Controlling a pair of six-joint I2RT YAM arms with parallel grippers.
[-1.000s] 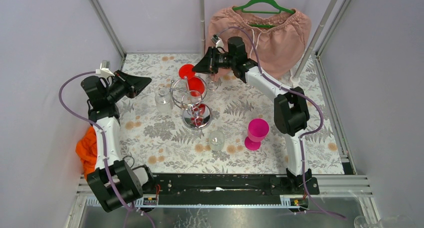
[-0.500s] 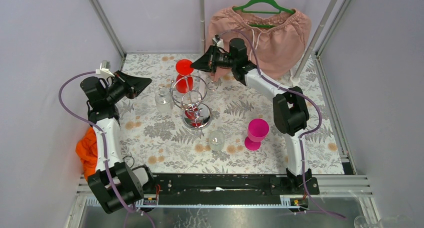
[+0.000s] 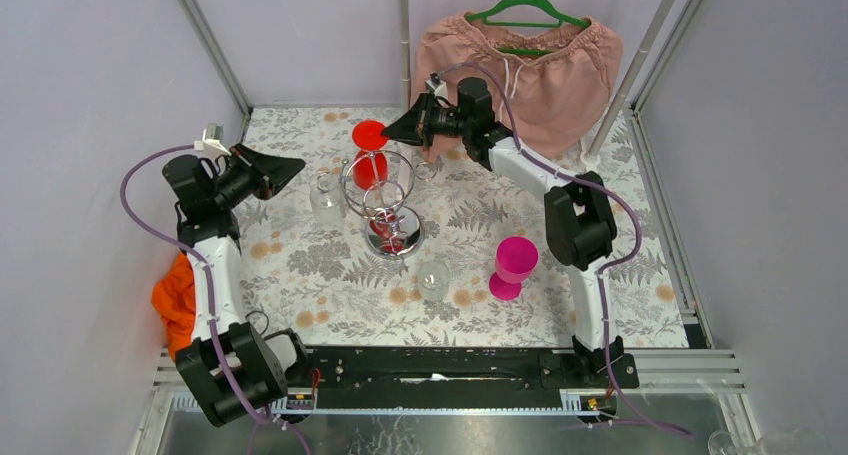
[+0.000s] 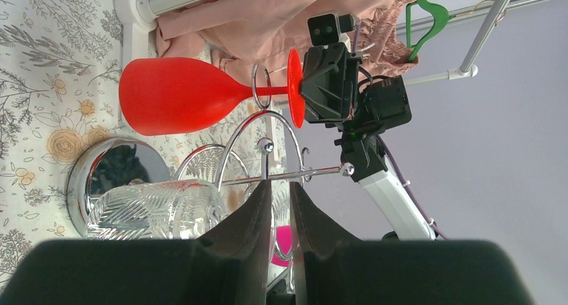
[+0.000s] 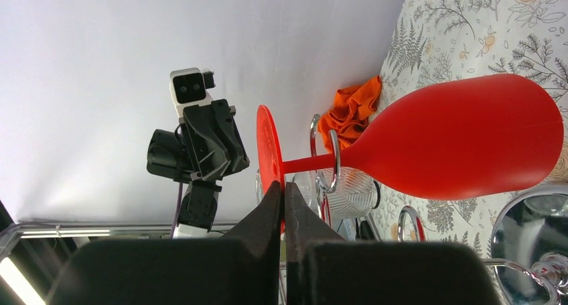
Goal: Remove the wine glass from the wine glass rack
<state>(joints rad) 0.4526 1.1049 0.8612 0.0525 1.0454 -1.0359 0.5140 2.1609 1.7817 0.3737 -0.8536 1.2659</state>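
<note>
A red wine glass (image 3: 368,165) hangs upside down from a curled hook of the chrome wine glass rack (image 3: 385,200). Its stem still passes through the hook ring (image 5: 333,161). My right gripper (image 3: 392,132) is shut on the rim of the glass's round foot (image 5: 270,147), at the back of the rack. The right wrist view shows the red bowl (image 5: 462,141) beyond the ring. My left gripper (image 3: 296,163) hovers left of the rack, shut and empty. From the left wrist view I see the red glass (image 4: 177,96) and the rack's round mirror base (image 4: 100,171).
A clear patterned glass (image 3: 327,197) stands just left of the rack, another clear glass (image 3: 433,278) in front of it. A magenta glass (image 3: 513,263) stands at the right. A pink garment (image 3: 520,60) hangs on a green hanger behind. An orange cloth (image 3: 172,295) lies at the left edge.
My right gripper has shifted the red glass only slightly toward the back left. In the last half second it has barely moved. The left arm has not moved.
</note>
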